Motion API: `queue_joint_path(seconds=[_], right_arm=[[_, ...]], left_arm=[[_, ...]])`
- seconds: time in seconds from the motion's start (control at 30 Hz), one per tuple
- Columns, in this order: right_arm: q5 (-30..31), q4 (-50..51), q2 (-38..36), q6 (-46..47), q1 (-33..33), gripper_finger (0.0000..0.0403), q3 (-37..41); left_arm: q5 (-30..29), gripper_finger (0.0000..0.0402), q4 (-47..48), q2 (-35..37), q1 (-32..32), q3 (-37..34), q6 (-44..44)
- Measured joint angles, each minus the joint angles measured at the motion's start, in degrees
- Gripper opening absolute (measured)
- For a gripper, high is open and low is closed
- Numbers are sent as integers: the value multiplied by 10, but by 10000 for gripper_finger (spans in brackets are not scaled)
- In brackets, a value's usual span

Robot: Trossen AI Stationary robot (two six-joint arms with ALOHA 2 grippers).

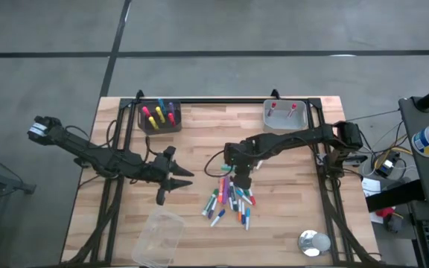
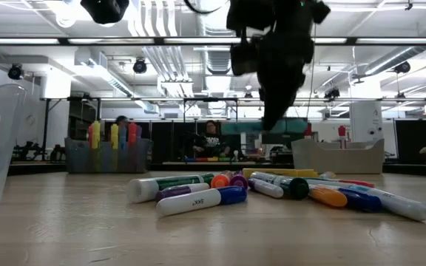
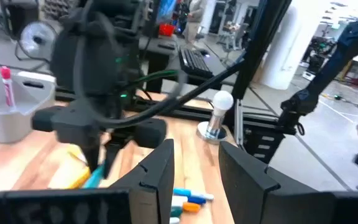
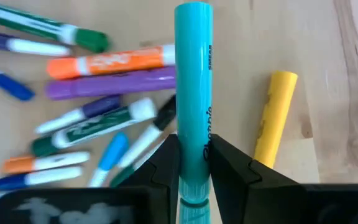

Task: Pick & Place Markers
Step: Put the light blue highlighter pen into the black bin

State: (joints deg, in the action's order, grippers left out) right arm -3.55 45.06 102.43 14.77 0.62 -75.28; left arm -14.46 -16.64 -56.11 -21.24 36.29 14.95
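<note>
A pile of mixed-colour markers (image 1: pixel 229 202) lies on the wooden table (image 1: pixel 199 141), seen close in the low view (image 2: pixel 272 188) and from above in the right wrist view (image 4: pixel 104 68). My right gripper (image 1: pixel 238 177) hangs over the far end of the pile, shut on a teal marker (image 4: pixel 193 74). A yellow marker (image 4: pixel 273 118) lies on the wood beside it. My left gripper (image 1: pixel 174 179) waits to the left of the pile, pointing level toward it, its fingers (image 3: pixel 160 177) open with nothing between them. My right gripper pinches the teal marker's barrel (image 4: pixel 193 163) between its two fingers, close to one end of the marker. The fingers come from above, pointing steeply down. The marker's long free part sticks out sideways from the fingertips (image 3: pixel 98 177), above the pile.
A dark bin (image 1: pixel 159 117) holding upright markers stands at the far left. A grey tray (image 1: pixel 285 115) with two red-tipped markers stands at the far right. A clear plastic container (image 1: pixel 157 237) lies near the front left, and a round shiny object (image 1: pixel 313 242) sits front right.
</note>
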Motion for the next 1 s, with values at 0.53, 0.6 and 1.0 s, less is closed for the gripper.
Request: queue_joint_path(seconds=[0.53, 0.6, 1.0], right_arm=[[1, 103, -1, -15, 55, 66, -151], [1, 104, -1, -17, 59, 66, -161], [2, 104, -1, -28, 79, 66, -191]], left_arm=[[-29, 119, 17, -22, 9, 0, 117], [-29, 119, 15, -36, 9, 0, 122], [-30, 120, 31, -128, 37, 46, 132]])
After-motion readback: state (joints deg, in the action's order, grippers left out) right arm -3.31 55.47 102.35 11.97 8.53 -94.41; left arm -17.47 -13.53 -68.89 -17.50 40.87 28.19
